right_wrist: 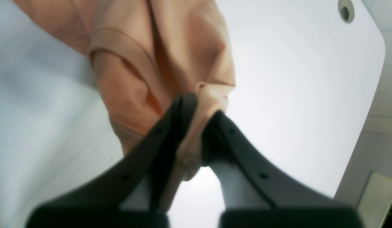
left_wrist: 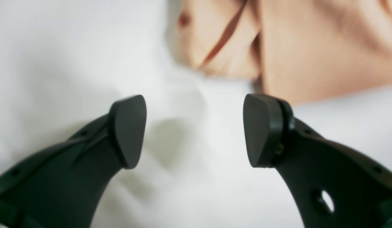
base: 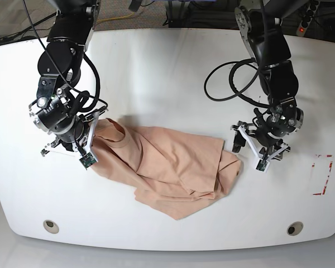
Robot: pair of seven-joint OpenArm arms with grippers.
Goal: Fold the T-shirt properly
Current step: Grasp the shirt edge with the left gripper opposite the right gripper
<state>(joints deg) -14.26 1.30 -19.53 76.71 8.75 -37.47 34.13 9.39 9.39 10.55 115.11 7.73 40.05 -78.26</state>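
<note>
Left claw [left_wrist: 195, 131]: hangs over bare white tabletop, jaws spread wide with nothing between them; the shirt's nearest edge lies just ahead of the tips, not touching.
Right claw [right_wrist: 197, 109]: jaws pressed together on a bunched fold of the T-shirt [base: 167, 167], cloth squeezed between the two black fingers [right_wrist: 180, 110].
Surface: white table [base: 173, 72] with rounded corners, spreading out under and past both claws; a round grommet hole [base: 51, 226] sits near the front edge on the right claw's side, another [base: 294, 228] on the left claw's side.
Markings: thin red lines [base: 322, 174] on the tabletop, outward of the left claw.
Room: dark cables and floor show beyond the table's far edge, behind the two arms.
Shirt look: peach-pink, soft, crumpled and partly doubled over, with creases running across it; a ribbed neckband shows close to the right claw.
Shirt place: heaped on the table between the two claws, one end lifted into the right claw, the other end just beside the left claw.
</note>
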